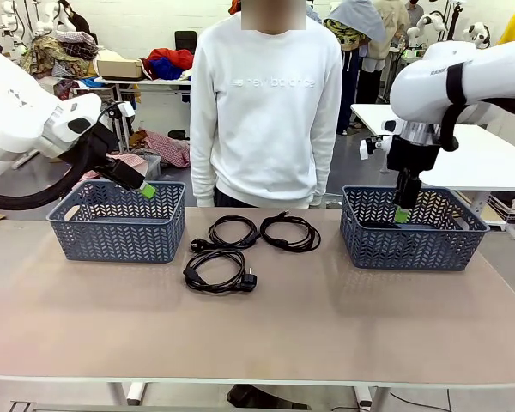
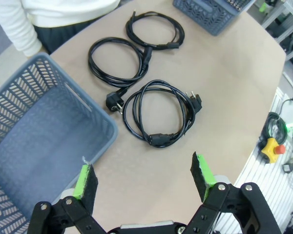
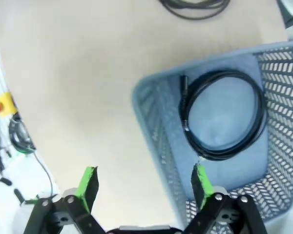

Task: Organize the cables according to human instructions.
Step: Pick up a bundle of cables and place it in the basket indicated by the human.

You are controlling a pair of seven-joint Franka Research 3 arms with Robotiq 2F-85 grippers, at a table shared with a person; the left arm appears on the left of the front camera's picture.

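While one coiled cable point(image 3: 224, 117) already lies flat in the basket point(image 3: 156, 141) directly under the right claw point(image 3: 144, 183), three more cables sit out on the worktop point(image 1: 326, 326), well apart from that claw and closer to the left one. From the left claw point(image 2: 144, 178), the nearest coil point(image 2: 158, 114) lies just ahead of its fingertips. The second coil point(image 2: 118, 61) and the farthest coil point(image 2: 154, 31) are beyond it, nearer the person point(image 1: 266, 103) in the white sweater. The left claw hangs with its fingers spread and nothing between them, one finger by the corner of the other basket point(image 2: 19, 97), which looks empty, and the other over bare worktop. The right claw is spread too and carries nothing, poised above its own basket. By my reckoning about a quarter of the sorting is done: one cable binned, three waiting, and which basket each goes to depends on what the person says.
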